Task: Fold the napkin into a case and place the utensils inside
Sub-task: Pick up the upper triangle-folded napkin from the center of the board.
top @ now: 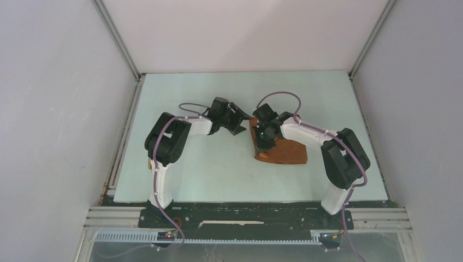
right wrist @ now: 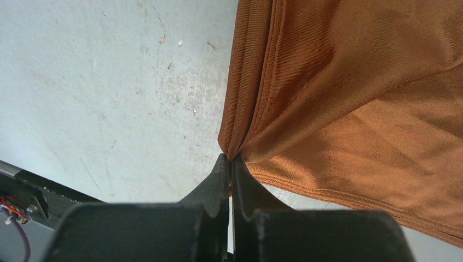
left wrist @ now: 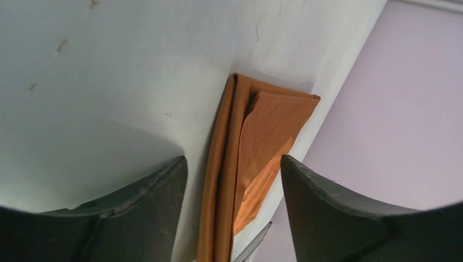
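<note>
While right jaws pinch the one napkin point(right wrist: 355, 109), left jaws stand spread

From above, the right arm point(top: 306, 131) covers the napkin point(top: 286, 154)'s left part (pinched edge included). The left wrist view cuts the cloth at the bottom, the right wrist view at top and right.

You have a pale table point(top: 207, 169) with small scuff marks on it. A rust-orange napkin point(top: 286, 153) lies on it, partly folded, a little right of the middle.
</note>
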`<state>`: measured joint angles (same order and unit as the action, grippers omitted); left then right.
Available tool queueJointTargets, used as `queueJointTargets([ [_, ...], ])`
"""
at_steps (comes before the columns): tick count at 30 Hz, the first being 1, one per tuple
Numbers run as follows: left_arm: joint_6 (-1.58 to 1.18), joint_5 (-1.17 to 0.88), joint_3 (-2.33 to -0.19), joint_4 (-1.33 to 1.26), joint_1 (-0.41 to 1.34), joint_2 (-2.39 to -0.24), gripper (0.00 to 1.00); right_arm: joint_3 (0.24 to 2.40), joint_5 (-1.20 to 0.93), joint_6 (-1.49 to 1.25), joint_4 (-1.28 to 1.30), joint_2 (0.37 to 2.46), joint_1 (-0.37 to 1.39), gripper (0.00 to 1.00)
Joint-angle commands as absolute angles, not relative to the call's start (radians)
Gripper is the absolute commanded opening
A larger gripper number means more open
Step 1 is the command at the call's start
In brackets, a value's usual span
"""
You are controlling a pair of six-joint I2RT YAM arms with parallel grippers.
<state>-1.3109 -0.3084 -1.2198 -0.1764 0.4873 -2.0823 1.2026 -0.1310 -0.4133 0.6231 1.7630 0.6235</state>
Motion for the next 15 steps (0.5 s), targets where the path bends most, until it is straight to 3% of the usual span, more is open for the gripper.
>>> queueJointTargets([
  [1,-1.300,-0.262,-1.226,-0.224,0.502,-2.118,0.67,1.203,-0.138,-0.396,0.598,1.706,0.611,0.00],
  [8,-1.278,-0.270,-1.246,-0.243,0.506,-2.172,0.61,1.204,-0.138,-0.397,0.603,1.700,0.604,0.00],
  [12,-1.276,-0.277,-1.250,-0.247,0.506,-2.189,0.49,1.203,-0.143,-0.399,0.601,1.699,0.600,0.00],
  [15,-1.269,-0.270,-1.255,-0.248,0.506,-2.190,0.49,1.203,-0.141,-0.399,0.603,1.700,0.600,0.00],
])
